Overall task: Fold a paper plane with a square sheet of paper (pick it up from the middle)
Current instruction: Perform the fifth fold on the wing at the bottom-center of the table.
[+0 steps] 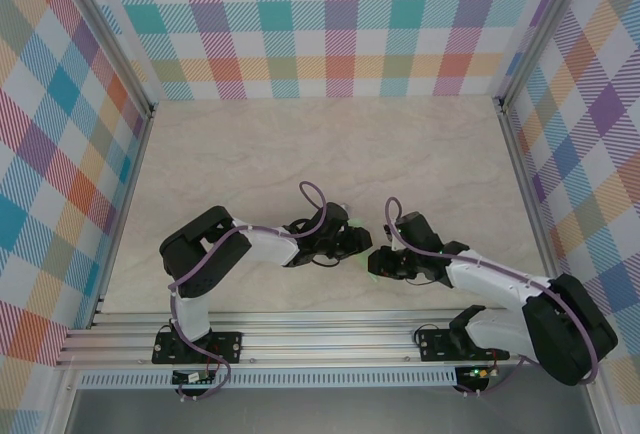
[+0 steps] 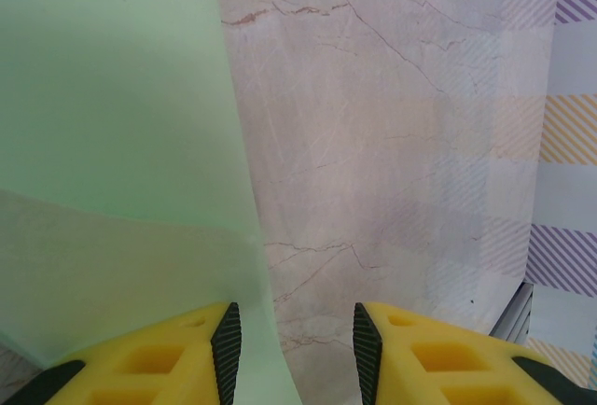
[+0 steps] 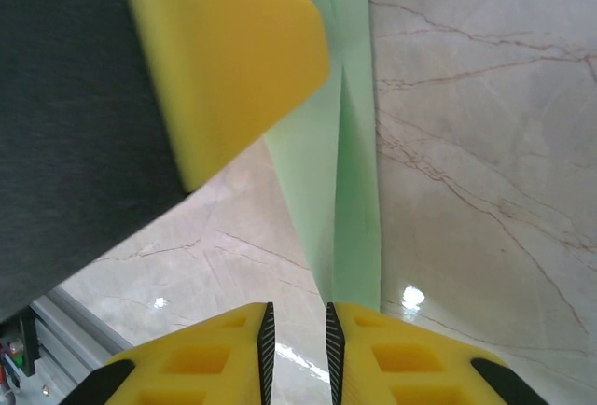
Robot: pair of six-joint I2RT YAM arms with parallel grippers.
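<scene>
Start at the right hand (image 3: 298, 330): jaws nearly together, only a small pale gap between the pads. Follow the green paper (image 3: 340, 190) down behind the right-hand finger, a narrow strip creased along its middle. Not clamped on the strip.

Looks like a crease-setting step on a half-made dart, hanging between the two hands close over the near middle of the bench (image 3: 485, 144). Pinch squarely across the centre crease, not on one flap, and close gently to keep the layers aligned.

Move on to the left hand (image 2: 297, 330): released, jaws clearly apart, green paper and bench between them. Note the paper's edge running just beside the pad (image 2: 227, 344) on the left of that view, and a broad flap spreading up and away. Close there only after seating that edge well inside the pads, or expect a slip. Avoid drawing the hands apart, to spare such thin stuff a tear or a bow.

Further out, mind the yellow finger (image 3: 233, 60), presumably the left hand's, looming just beside the strip.
</scene>
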